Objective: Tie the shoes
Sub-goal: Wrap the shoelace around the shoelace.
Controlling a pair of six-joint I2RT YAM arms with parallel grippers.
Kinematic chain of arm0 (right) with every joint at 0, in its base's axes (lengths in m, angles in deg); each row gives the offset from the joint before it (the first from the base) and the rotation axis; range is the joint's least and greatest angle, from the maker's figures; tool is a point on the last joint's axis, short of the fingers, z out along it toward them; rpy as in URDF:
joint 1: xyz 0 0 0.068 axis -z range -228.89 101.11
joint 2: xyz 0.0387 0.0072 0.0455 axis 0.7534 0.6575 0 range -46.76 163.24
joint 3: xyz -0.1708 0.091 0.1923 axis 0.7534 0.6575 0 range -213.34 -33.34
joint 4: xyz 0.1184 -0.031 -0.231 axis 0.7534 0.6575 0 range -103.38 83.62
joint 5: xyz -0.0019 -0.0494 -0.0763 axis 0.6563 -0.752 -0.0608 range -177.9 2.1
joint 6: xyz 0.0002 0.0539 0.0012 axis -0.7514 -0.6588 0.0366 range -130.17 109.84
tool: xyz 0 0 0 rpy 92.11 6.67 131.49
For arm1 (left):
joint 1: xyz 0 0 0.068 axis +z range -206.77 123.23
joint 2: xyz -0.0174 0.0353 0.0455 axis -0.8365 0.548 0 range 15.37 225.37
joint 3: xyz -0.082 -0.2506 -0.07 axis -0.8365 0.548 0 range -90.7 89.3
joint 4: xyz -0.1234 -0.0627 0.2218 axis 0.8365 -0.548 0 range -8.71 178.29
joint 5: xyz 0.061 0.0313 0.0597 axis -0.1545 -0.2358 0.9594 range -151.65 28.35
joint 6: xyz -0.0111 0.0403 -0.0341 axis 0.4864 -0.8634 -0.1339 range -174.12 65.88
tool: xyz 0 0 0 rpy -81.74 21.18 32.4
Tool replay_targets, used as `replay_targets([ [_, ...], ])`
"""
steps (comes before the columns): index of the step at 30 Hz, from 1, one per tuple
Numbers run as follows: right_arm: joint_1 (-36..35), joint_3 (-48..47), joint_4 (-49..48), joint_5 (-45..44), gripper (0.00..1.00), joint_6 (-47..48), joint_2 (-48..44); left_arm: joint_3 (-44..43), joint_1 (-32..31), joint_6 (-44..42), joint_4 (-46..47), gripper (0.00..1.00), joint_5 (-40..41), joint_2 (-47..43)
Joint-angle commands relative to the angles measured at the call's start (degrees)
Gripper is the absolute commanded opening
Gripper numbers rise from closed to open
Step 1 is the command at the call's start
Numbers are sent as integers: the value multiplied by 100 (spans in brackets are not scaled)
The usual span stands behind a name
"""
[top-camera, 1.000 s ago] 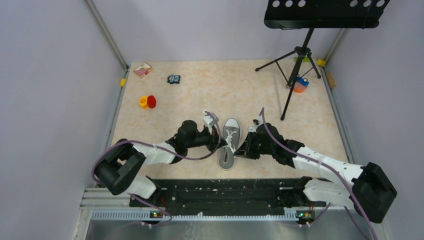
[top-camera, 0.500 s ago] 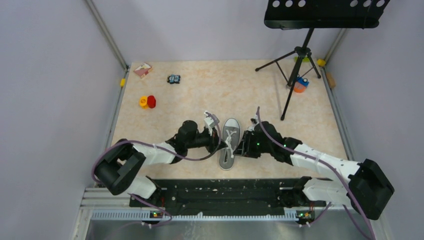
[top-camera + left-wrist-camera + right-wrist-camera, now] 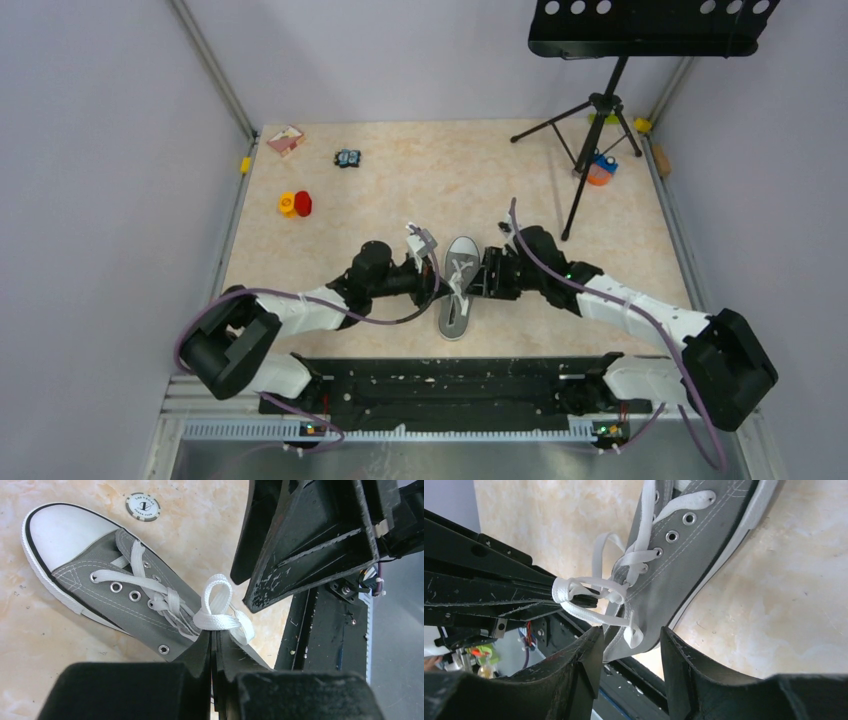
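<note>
Low beside the sneaker (image 3: 459, 285), left gripper (image 3: 213, 636) pinches a lace loop (image 3: 216, 592); right gripper (image 3: 630, 632) gapes empty.

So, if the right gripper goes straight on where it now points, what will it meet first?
Probably the loose white lace hanging between its open fingers, then the grey sneaker's side; depth is unclear.

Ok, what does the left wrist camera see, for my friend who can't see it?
The left tool, shut, pinches a white lace loop on a grey sneaker. The right tool hangs open close by, and a poker chip lies past the toe.
</note>
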Motion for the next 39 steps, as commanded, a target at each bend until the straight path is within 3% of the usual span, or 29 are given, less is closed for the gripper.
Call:
replay_targets([
  [1,49,-238,-557,436,47,191,271,39,23,54,471,0,-171,47],
  [7,58,-296,-748,445,47,183,527,58,28,146,604,0,-159,30],
  [20,42,-48,-57,264,45,247,326,75,23,-15,378,0,-21,-205],
  [33,5,-39,1295,-248,45,838,-281,110,27,3,400,0,40,-237],
  [36,5,-161,830,-16,49,580,-422,97,24,-8,377,0,29,-232],
  [39,-99,-286,238,237,60,303,-301,75,27,-6,342,0,36,-225],
])
